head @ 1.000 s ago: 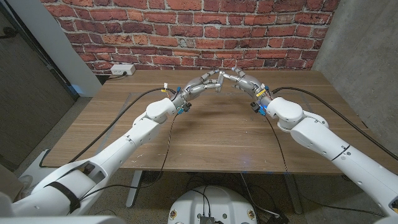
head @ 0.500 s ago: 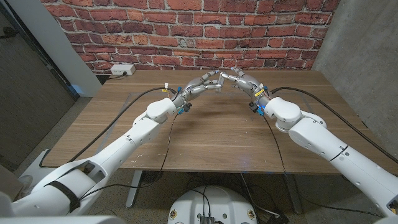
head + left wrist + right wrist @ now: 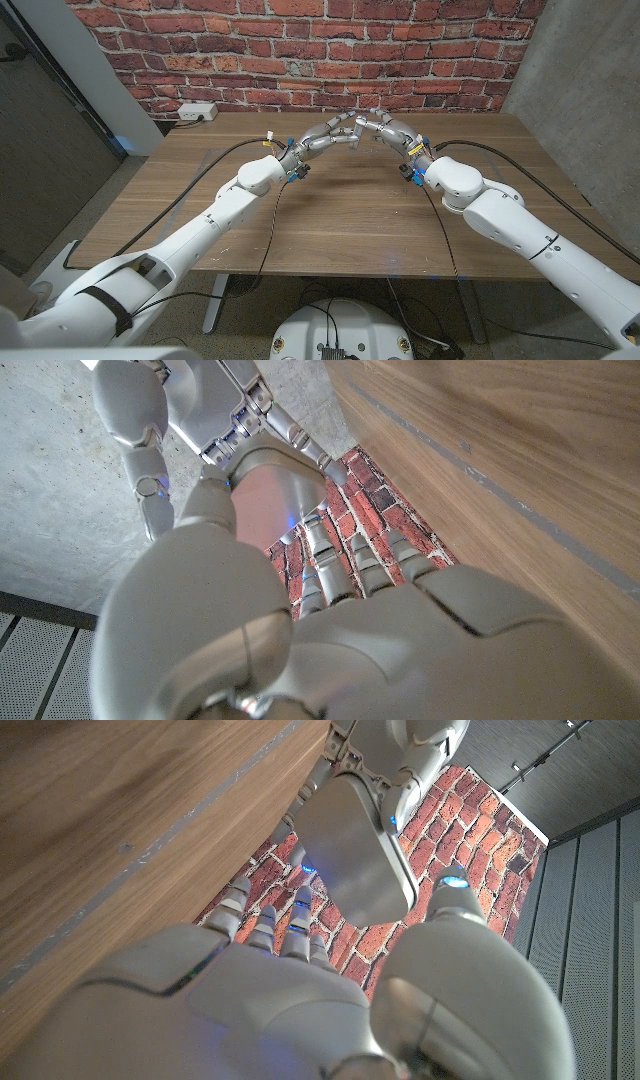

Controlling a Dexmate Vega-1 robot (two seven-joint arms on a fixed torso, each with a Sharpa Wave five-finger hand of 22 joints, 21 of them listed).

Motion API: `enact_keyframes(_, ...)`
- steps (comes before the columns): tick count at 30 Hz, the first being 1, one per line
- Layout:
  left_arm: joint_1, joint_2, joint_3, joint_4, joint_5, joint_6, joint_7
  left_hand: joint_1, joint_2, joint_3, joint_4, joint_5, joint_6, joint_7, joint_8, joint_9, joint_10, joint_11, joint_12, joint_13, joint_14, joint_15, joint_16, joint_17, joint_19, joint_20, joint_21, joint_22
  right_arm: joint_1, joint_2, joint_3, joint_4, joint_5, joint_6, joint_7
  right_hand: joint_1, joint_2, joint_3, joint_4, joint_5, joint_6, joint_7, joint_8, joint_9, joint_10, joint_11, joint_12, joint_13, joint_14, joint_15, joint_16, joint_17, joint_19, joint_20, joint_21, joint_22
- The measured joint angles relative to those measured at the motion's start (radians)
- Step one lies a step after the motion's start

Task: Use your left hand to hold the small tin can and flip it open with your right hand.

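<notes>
Head view | left hand [image 3: 328, 136], right hand [image 3: 392, 132] meet | can hidden

Tin can [image 3: 362, 127] mostly hidden between both hands' fingers [image 3: 345, 131]; lid state unclear.

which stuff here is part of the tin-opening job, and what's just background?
Job:
- left hand, fingertips meeting the right's
- right hand
- small tin can: hidden between the hands, can't confirm it

Background:
- wooden table
- white power strip at the far edge
- brick wall
</notes>
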Motion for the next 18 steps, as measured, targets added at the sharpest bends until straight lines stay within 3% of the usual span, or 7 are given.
enact_keyframes(8, -0.002, -0.003, 0.002, 0.004, 0.0, -0.001, -0.002, 0.0, 0.0, 0.001, 0.001, 0.0, -0.005, 0.005, 0.0, 0.0, 0.0, 0.0, -0.003, 0.002, 0.0, 0.0, 0.0, 0.0, 0.0, 0.0, 0.0, 0.0, -0.005, 0.003, 0.001, -0.011, -0.004, -0.01, -0.019, 0.005, -0.005, 0.0, 0.0, 0.0, -0.003, -0.014, 0.007, -0.002, 0.021, -0.014, 0.015, 0.005, 0.017, -0.017, 0.004, 0.0, 0.004, -0.003, 0.004, 0.0)
enact_keyframes(18, -0.001, -0.009, 0.002, 0.006, -0.003, -0.009, 0.0, 0.0, 0.0, 0.006, 0.0, 0.0, -0.005, 0.005, 0.0, -0.003, 0.0, 0.0, -0.008, 0.006, 0.0, 0.0, 0.0, 0.0, 0.0, 0.0, 0.0, 0.0, -0.013, 0.006, 0.004, -0.015, -0.02, -0.014, -0.043, 0.036, 0.026, 0.005, -0.004, 0.0, -0.002, -0.045, 0.007, -0.002, 0.047, -0.039, 0.022, 0.01, 0.036, -0.04, 0.004, 0.001, 0.036, -0.004, 0.009, 0.0)
